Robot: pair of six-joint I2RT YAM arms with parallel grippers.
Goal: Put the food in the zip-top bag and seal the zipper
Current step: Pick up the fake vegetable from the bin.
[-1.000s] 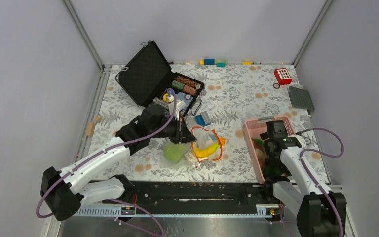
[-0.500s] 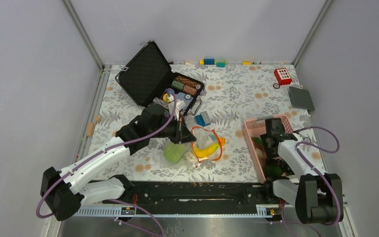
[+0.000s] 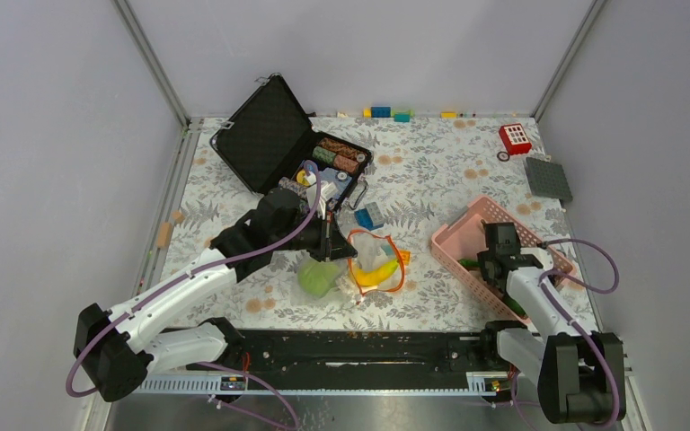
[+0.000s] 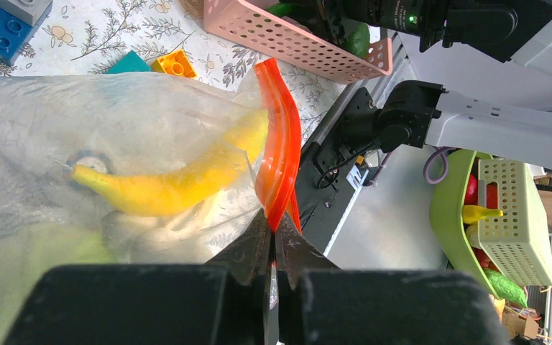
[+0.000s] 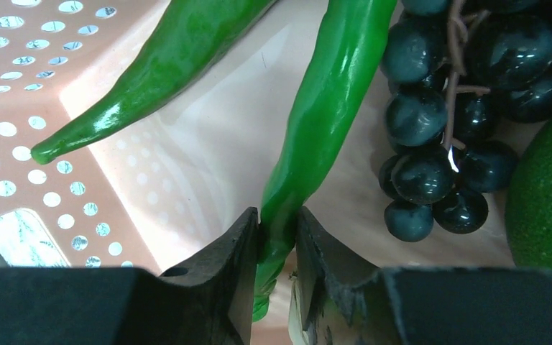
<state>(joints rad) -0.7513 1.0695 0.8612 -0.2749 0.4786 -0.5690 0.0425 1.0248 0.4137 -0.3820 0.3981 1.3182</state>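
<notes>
The clear zip-top bag lies mid-table with a yellow piece inside and the light-green cabbage at its left. My left gripper is shut on the orange-red zipper strip at the bag's mouth. My right gripper reaches into the pink basket and is shut on the lower end of a long green pod. A second pod lies to its left. Dark grapes and a round green fruit lie to the right.
An open black case with poker chips stands behind the left arm. Blue bricks lie beside the bag, more bricks along the back wall. A red toy and a grey baseplate sit at the back right.
My right gripper has closed from wide open onto the green pod. The pink basket has turned askew, its far end swung left. The left arm has not moved.
</notes>
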